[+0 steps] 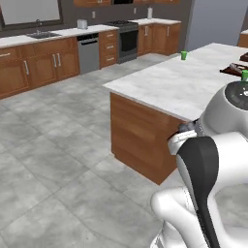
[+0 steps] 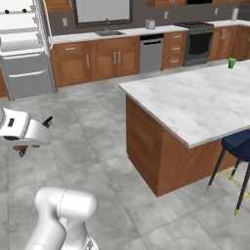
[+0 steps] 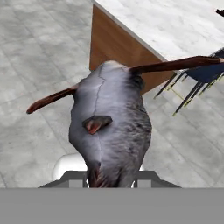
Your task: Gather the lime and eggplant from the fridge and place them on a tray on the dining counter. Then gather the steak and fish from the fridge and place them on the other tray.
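Pincer [image 3: 111, 177] clenched on grey fish [image 3: 111, 131], beside dining counter [image 3: 175, 26], no readable writing

Robot arm [image 1: 213, 160]: glossy white rounded shells, lower right of the left base view; a wide black band runs down one link, and a dark grey round cap tops the upper joint. White cylindrical wrist housing [image 2: 22, 129], left edge of the right base view, with small dark markings.

Around me: grey tiled floor [image 1: 48, 160], wooden wall cabinets [image 2: 107, 61] at upper left, a black stove [image 2: 197, 41], blue stool [image 2: 237, 146] at lower right.
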